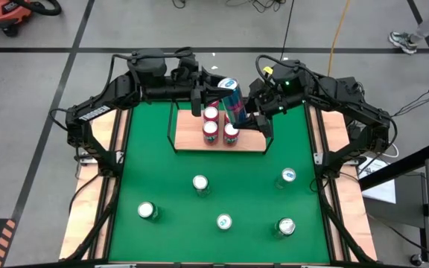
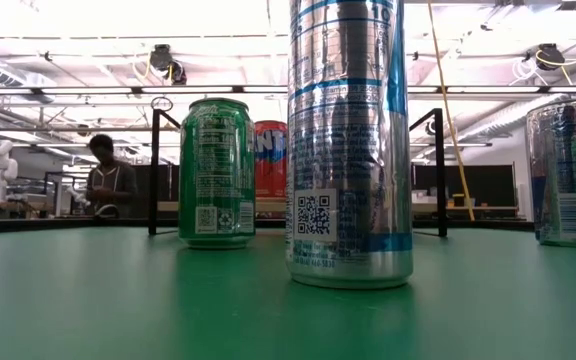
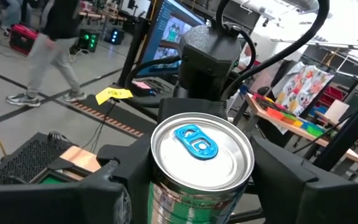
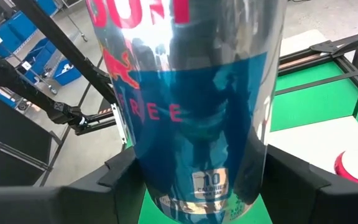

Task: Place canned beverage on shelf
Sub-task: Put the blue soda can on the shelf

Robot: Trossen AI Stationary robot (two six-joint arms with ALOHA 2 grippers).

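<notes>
The tall blue and silver can is between the fingers of both grippers, lifted up and tilted over the back of the small light-wood shelf with thin black rails. The right gripper is clamped on its sides. The left gripper has its fingers on either side of the top end; I cannot tell if they squeeze it.

I think this is the handing-over or setting-down step. Next the can must stand upright on the board.

Several red-topped cans stand just below the fingers, so free room is small. The bare board lies beside them, and the black rails are close.
</notes>
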